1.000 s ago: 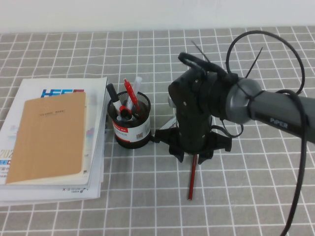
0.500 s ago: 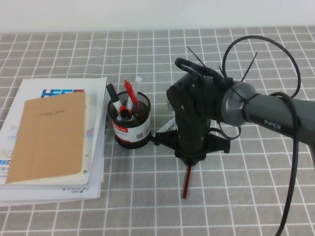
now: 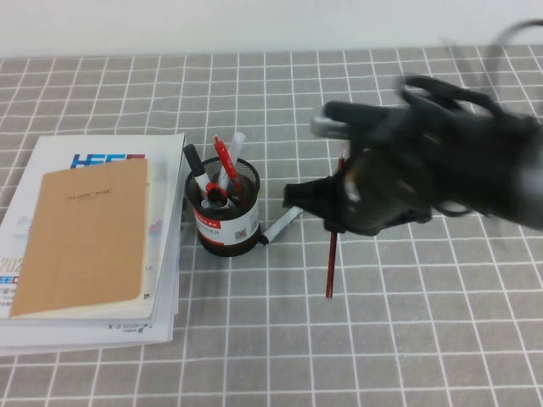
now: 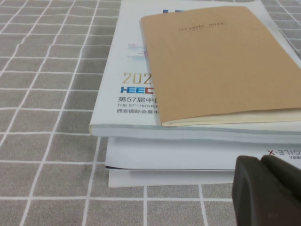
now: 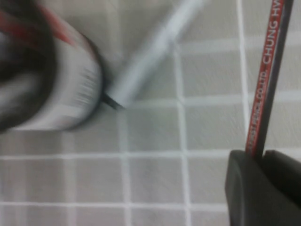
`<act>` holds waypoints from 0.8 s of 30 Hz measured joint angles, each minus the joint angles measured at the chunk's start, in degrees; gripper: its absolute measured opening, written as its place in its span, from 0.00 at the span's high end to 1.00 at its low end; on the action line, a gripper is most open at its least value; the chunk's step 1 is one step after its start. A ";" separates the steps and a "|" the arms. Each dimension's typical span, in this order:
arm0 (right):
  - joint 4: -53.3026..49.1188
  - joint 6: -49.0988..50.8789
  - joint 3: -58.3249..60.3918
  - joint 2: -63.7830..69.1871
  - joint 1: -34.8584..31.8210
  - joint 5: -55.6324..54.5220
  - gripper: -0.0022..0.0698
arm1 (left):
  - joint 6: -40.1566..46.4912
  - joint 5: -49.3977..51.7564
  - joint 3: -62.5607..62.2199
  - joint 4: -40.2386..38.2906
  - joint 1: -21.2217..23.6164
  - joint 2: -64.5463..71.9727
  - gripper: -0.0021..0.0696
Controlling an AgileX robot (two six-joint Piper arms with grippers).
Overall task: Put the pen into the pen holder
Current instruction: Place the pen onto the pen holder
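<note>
the right gripper [image 3: 339, 222] hangs over the checked cloth [image 3: 407, 339], its fingers [image 5: 244, 183] pinched tight on the pen [image 3: 331, 259]. the pen runs at a low slant through the grip, one end sticking out over the cloth on the near side of the gripper, the other end poking out on the far side. the holder [image 3: 223, 214] stands just to the gripper's left, with other pens in it. a white marker [image 3: 280, 225] lies on the cloth between holder and gripper. the left gripper [image 4: 268, 188] sits low beside a stack of booklets [image 4: 188, 117], a brown notebook [image 4: 216, 61] on top; its fingers look pressed together, gripping nothing.
</note>
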 joint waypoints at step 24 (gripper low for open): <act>-2.65 -36.53 17.82 4.99 -3.05 -95.38 0.96 | 0.00 0.00 0.00 0.00 0.00 0.00 0.98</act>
